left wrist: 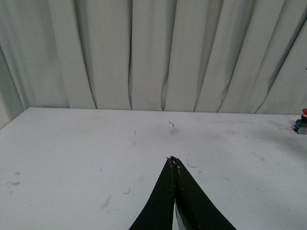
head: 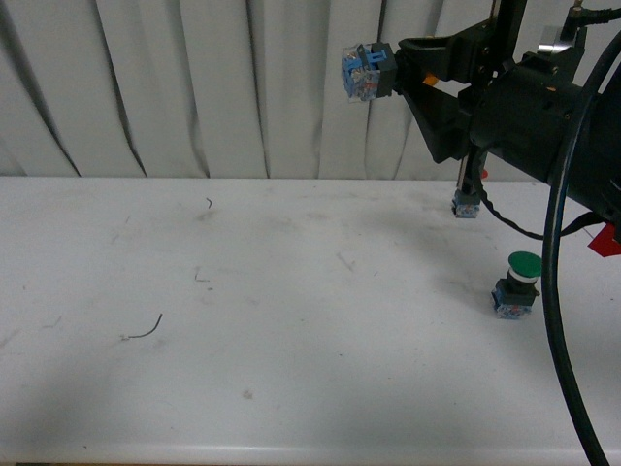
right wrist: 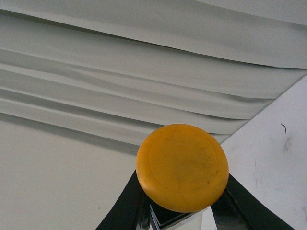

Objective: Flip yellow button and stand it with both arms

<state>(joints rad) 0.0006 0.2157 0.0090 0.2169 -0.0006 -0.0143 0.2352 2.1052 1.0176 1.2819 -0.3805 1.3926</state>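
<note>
My right gripper [head: 388, 73] is raised high above the table at the upper right and is shut on the yellow button [head: 363, 72]. In the front view its blue-grey contact block shows, sticking out to the left of the black fingers, and a bit of the yellow cap between them. In the right wrist view the round yellow cap [right wrist: 182, 166] faces the camera and hides part of the jaws behind it. My left gripper [left wrist: 173, 160] is shut and empty, high over the white table [left wrist: 86, 158]; the left arm does not show in the front view.
A green-capped button [head: 516, 283] stands at the right of the table. A red-capped button [head: 468, 199] stands behind it near the curtain, partly hidden by my right arm; it also shows in the left wrist view [left wrist: 302, 120]. Small wire scraps [head: 146, 330] lie at the left.
</note>
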